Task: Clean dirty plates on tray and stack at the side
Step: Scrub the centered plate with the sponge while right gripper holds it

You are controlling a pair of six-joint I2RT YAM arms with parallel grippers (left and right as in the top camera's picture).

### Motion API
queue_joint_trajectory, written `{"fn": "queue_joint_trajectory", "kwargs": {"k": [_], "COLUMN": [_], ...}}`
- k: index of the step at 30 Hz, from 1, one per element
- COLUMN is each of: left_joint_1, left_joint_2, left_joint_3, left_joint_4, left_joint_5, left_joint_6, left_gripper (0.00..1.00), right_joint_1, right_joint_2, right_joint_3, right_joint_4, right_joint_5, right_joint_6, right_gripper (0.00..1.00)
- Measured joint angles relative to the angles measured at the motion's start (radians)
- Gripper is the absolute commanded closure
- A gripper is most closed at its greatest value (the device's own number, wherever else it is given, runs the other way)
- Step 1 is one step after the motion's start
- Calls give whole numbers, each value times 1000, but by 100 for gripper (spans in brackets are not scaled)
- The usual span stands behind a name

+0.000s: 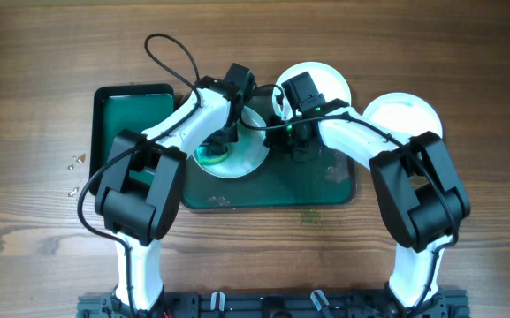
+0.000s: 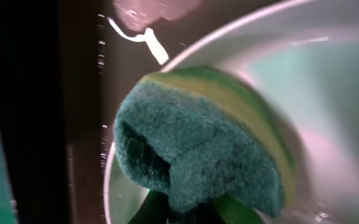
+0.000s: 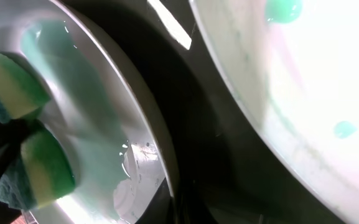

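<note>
One plate [image 1: 241, 159] lies on the left half of the dark green tray [image 1: 325, 190]. My left gripper [image 1: 222, 140] is shut on a green and yellow sponge [image 2: 198, 146] pressed into this plate [image 2: 328, 93]; its jaws [image 2: 188, 211] are mostly hidden under the sponge. My right gripper [image 1: 292, 141] is shut on the plate's right rim [image 3: 160, 155], its fingertip [image 3: 167, 193] lying on the wet surface, with the sponge [image 3: 36, 168] at the left. A second plate [image 1: 325, 81] with green drops [image 3: 303, 93] sits at the tray's far edge. A third plate [image 1: 409, 113] lies on the table to the right.
A smaller, deeper green tray [image 1: 131, 110] stands to the left of the big tray. A few small metal bits [image 1: 76, 162] lie on the wooden table at the far left. A black cable [image 1: 171, 55] loops above the left arm.
</note>
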Motion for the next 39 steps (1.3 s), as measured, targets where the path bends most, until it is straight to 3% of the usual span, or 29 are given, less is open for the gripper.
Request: {"fn": "queue_joint_trajectory", "kwargs": {"k": [9, 11, 14, 18, 23, 28, 39], "left_joint_1": [5, 19, 52, 40, 23, 27, 42], "left_joint_2": [3, 0, -9, 1, 13, 13, 2], "left_joint_3": [-7, -7, -6, -6, -9, -9, 5], "left_joint_4": [81, 116, 185, 250, 272, 271, 211], "left_joint_5": [16, 101, 351, 663, 813, 738, 304], "left_joint_6": [33, 109, 239, 321, 351, 291, 37], "left_gripper": [96, 96, 96, 96, 96, 96, 96], "right_joint_1": [-1, -6, -19, -19, -19, -19, -13], "right_joint_2": [0, 0, 0, 0, 0, 0, 0], "right_joint_3": [0, 0, 0, 0, 0, 0, 0], "right_joint_4": [-2, -5, -5, -5, -4, -3, 5], "right_joint_5": [2, 6, 8, 8, 8, 8, 8], "right_joint_6": [5, 11, 12, 11, 11, 11, 11], "right_gripper": [96, 95, 95, 95, 96, 96, 96]}}
